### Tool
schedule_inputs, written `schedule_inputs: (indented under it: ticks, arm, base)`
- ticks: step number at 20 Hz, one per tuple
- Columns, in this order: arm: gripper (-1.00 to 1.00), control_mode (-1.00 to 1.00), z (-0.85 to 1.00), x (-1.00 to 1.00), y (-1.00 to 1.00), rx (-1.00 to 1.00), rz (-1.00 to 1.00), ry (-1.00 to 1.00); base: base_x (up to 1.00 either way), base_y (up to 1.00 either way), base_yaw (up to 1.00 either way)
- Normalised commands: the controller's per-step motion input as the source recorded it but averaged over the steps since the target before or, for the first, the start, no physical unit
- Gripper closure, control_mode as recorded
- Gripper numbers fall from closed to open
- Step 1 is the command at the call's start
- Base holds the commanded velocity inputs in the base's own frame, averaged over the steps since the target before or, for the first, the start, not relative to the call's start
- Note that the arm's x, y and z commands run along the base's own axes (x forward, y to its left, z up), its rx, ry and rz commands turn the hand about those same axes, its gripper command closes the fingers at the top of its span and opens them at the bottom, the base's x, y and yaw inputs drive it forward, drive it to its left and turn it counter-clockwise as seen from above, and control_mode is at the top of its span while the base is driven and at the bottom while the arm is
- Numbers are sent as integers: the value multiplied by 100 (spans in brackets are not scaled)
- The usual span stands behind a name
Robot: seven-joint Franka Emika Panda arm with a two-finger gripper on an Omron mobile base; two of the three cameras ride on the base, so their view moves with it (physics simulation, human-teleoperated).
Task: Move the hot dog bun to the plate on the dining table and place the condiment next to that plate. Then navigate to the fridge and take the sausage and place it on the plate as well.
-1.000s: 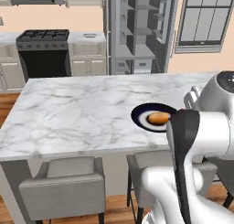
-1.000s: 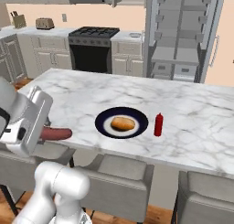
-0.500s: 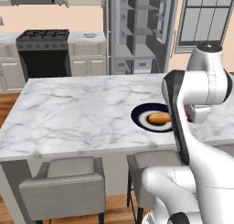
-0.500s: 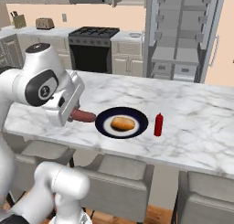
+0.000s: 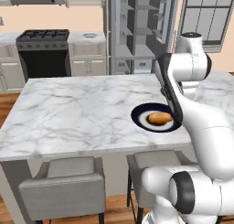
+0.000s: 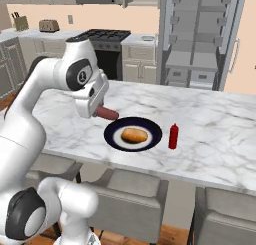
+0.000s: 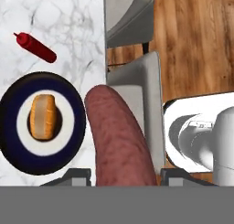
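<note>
Two fingers point(image 6: 100, 111) pinch one pinkish-brown sausage link point(image 6: 107, 112) above the white marble bench point(image 6: 210, 124). Beyond the fingertips, just beside them, lies the round navy plate point(image 6: 111, 134) carrying the orange-tan bun point(image 6: 134, 135); the slim red bottle point(image 6: 173, 136) stands past it.

Veined white marble dining table point(image 6: 220, 139), glossy dark plate point(image 6: 150, 139), matt mottled sausage point(image 7: 119, 141), wood-plank floor point(image 7: 192, 40).

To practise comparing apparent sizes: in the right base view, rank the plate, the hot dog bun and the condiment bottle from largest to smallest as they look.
1. the plate, clearly widest.
2. and 3. the hot dog bun and the condiment look about alike in extent; unsure, so unranked.
</note>
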Motion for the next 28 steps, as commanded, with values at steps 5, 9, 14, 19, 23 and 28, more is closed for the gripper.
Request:
schedule_inputs:
  ticks: [5, 9, 14, 19, 23, 28]
  arm:
    - [100, -100, -44, 68, -3, 0, 2, 13]
    - [100, -100, -48, 56, -24, 5, 6, 9]
    - [100, -100, -34, 50, -37, 7, 8, 2]
    - [100, -100, -36, 59, -22, 4, 7, 0]
    - [100, -100, -47, 62, -1, 0, 3, 4]
    - [100, -100, -47, 53, 0, 0, 1, 6]
  base:
    - [0, 0, 0]
    - [0, 0, 0]
    - [0, 0, 0]
    - [0, 0, 0]
    - [0, 0, 0]
    - [0, 0, 0]
